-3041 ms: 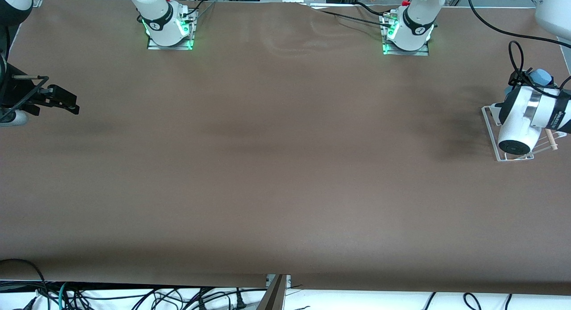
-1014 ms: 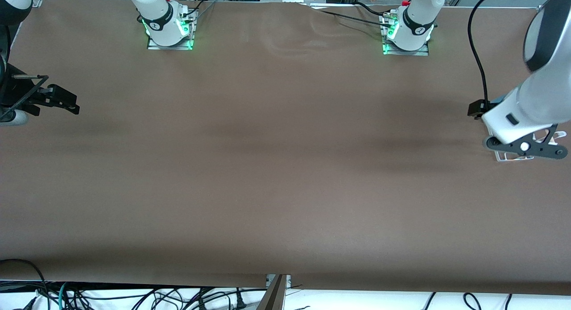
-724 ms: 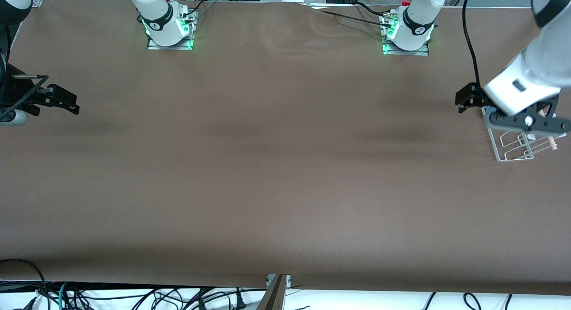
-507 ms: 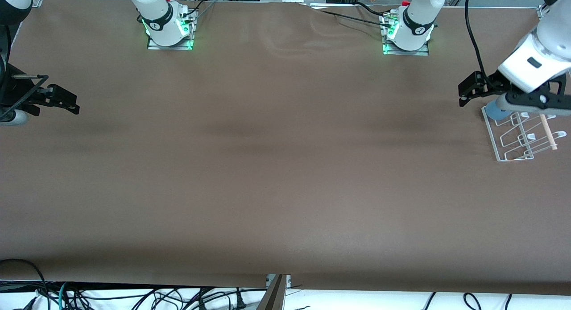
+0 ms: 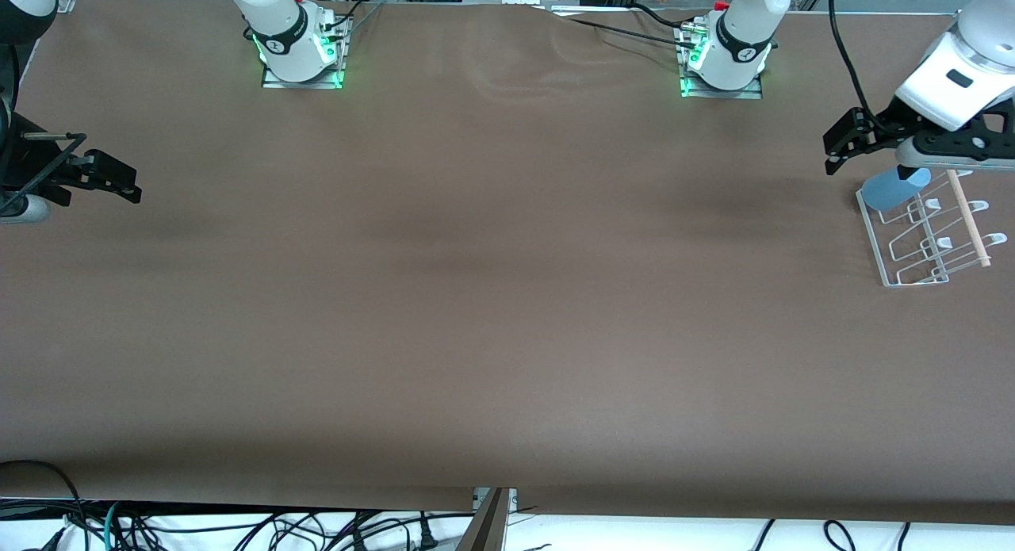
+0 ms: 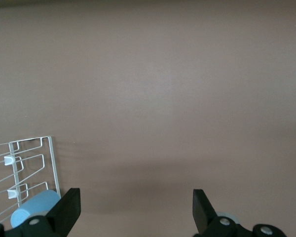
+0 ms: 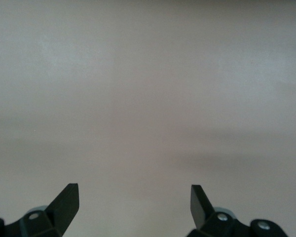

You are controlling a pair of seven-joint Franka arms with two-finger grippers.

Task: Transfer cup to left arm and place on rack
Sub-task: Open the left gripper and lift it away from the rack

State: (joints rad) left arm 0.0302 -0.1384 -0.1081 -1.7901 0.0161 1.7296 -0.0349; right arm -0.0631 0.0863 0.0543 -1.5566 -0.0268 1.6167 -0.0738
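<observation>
The light-blue cup (image 5: pixel 888 190) rests tilted on the corner of the clear rack (image 5: pixel 892 280) farthest from the front camera, at the left arm's end of the table. The rack's wooden dowel (image 5: pixel 969 222) is bare. My left gripper (image 6: pixel 135 207) is open and empty. It hangs in the air over that same end of the rack, on the left arm's hand (image 5: pixel 951 87). In the left wrist view the cup (image 6: pixel 32 212) shows beside one finger (image 6: pixel 69 210), next to the rack's edge (image 6: pixel 53 163). My right gripper (image 7: pixel 134 202) is open and empty. The right arm waits with its hand (image 5: pixel 103 174) at its own end of the table.
Brown cloth covers the table (image 5: pixel 507 297). The two arm bases (image 5: pixel 301 55) (image 5: pixel 721 59) stand along the edge farthest from the front camera. A black cable (image 5: pixel 844 59) hangs from the left arm. Loose cables (image 5: pixel 238 527) lie past the near edge.
The left hand, low over the rack with the cup earlier, has lifted. The cup, partly hidden by the hand a second ago, now shows on the rack. The right arm has not moved.
</observation>
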